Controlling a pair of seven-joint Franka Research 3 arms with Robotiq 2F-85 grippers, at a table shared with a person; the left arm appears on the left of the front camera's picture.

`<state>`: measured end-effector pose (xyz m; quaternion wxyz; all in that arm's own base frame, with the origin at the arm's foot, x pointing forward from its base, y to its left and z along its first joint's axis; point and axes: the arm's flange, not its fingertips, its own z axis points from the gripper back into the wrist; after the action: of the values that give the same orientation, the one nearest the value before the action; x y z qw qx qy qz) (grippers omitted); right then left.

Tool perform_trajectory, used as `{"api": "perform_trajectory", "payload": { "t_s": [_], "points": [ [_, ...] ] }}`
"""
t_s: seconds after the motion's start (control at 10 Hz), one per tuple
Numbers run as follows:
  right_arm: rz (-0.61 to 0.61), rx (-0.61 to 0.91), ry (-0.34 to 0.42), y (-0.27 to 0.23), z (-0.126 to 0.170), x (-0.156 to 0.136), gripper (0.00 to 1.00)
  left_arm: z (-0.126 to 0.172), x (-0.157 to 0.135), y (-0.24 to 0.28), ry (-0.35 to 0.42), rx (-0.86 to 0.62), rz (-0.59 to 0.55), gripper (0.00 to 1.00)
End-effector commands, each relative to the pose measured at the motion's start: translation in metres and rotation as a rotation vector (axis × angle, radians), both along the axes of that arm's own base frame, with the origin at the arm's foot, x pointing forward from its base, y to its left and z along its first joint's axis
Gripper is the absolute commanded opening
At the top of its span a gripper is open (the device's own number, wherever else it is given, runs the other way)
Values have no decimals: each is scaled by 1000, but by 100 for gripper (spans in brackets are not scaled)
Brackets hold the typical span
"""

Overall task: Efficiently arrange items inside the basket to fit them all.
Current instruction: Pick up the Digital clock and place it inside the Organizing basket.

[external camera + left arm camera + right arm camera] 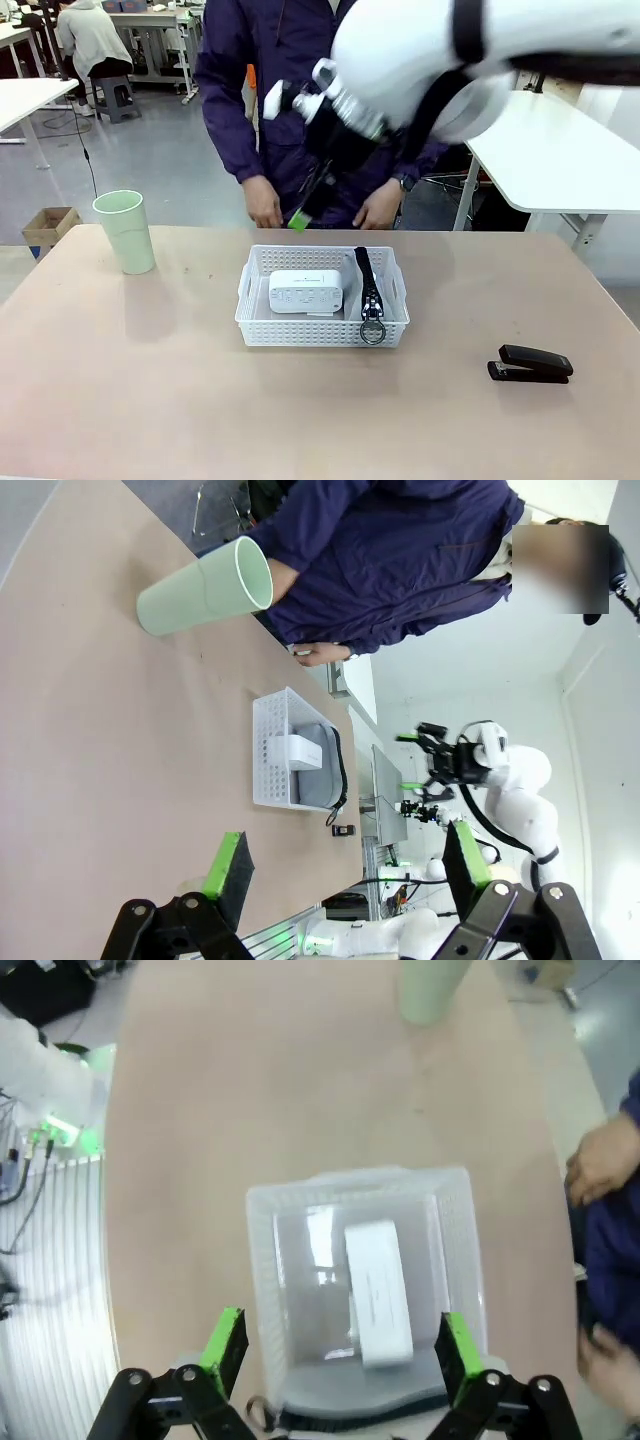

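Already the white box (305, 290) and grey pouch (370, 285) lie in the basket (320, 332) mid-table, below the right gripper (342, 1342), fingers apart and empty. Fetch the stapler (530, 364) (near right) next, laid flat along a wall so the far-left cup (125, 232) fits; the left gripper (346, 865) gapes too.

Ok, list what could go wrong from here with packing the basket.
The white box and grey pouch already cover about half of the basket floor, so the cup and stapler may not fit without rearranging.
The pouch's metal ring hangs over the front rim and could snag.
The person's hand is close behind the basket, near the open right end effector; contact is possible.
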<state>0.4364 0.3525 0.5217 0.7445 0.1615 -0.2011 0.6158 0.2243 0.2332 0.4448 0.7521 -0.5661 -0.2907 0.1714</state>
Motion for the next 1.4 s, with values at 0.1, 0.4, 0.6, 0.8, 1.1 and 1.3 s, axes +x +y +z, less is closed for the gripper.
{"api": "perform_trajectory", "payload": {
  "t_s": [0.1,0.4,0.6,0.8,1.1,1.3],
  "points": [
    [-245,-54,144,-107,52,-32,100,1,1,0,-28,-3,-2,100],
    [-571,149,267,-261,91,-43,100,1,1,0,-28,-3,-2,100],
    [-730,335,438,-369,81,-65,100,1,1,0,-28,-3,-2,100],
    [-843,542,617,-465,50,-90,100,1,1,0,-28,-3,-2,100],
    [-898,832,965,-552,-17,-127,100,1,1,0,-28,-3,-2,100],
    [-981,875,1014,-559,-45,-141,100,1,1,0,-28,-3,-2,100]
  ]
}}
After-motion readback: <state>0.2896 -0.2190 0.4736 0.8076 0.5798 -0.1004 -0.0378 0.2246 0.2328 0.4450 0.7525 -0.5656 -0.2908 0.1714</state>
